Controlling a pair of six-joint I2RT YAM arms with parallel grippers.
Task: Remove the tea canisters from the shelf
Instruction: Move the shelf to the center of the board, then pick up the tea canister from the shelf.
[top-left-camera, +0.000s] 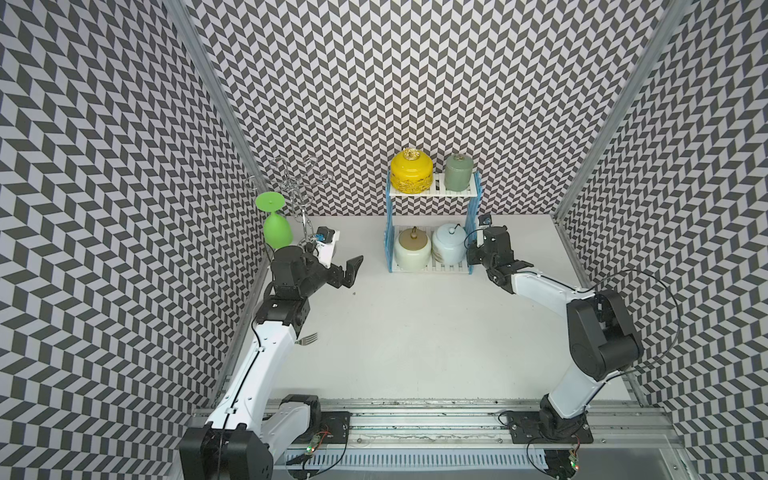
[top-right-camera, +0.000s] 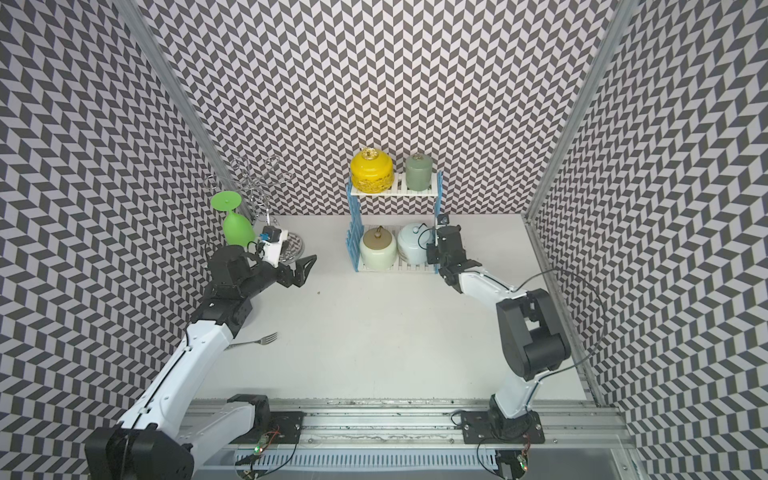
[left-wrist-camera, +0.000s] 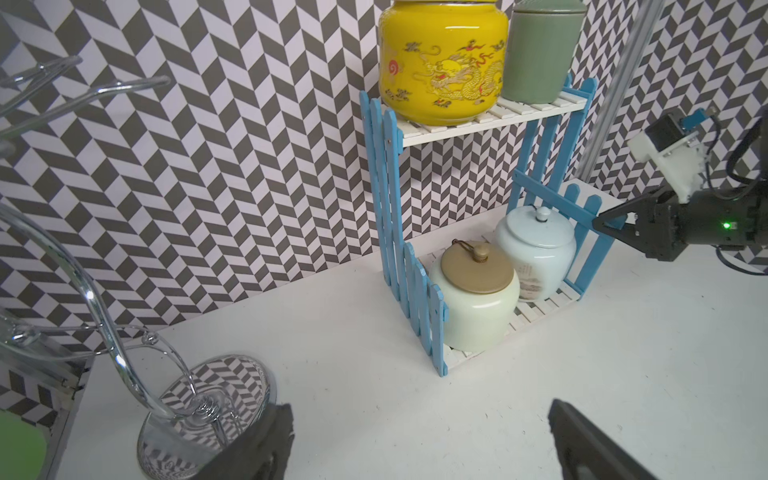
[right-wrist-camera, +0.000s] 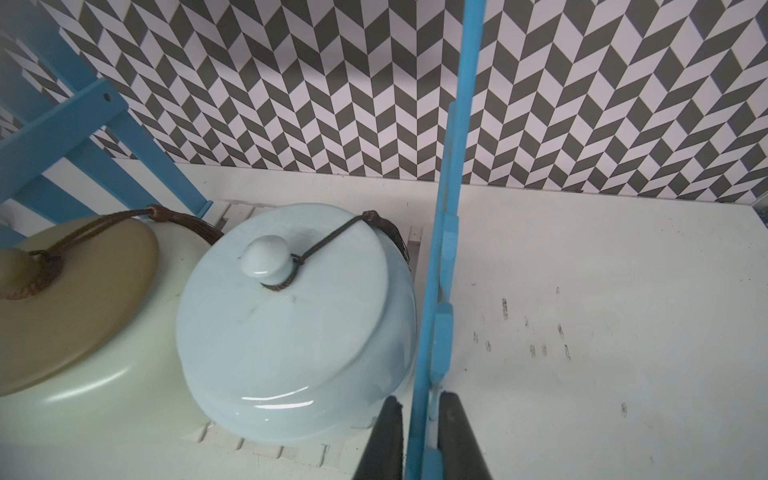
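Observation:
The shelf (top-left-camera: 439, 189) stands at the back of the table. On its top board sit the yellow canister (top-left-camera: 411, 170) and the sage green canister (top-left-camera: 458, 172). The cream canister with a brown lid (top-left-camera: 412, 249) and the pale blue canister (top-left-camera: 449, 245) share the bottom board. My right gripper (right-wrist-camera: 419, 405) is shut on the shelf's right blue side panel (right-wrist-camera: 446, 208), one finger inside by the pale blue canister (right-wrist-camera: 291, 324), one outside. My left gripper (top-left-camera: 349, 274) hangs open and empty over the table, left of the shelf and apart from it.
A chrome wire stand (top-left-camera: 297, 195) with a round mirrored base (left-wrist-camera: 208, 411) stands at the back left. A bright green goblet (top-left-camera: 276, 230) hangs upside down from it. A fork (top-right-camera: 255, 341) lies by my left arm. Patterned walls close three sides.

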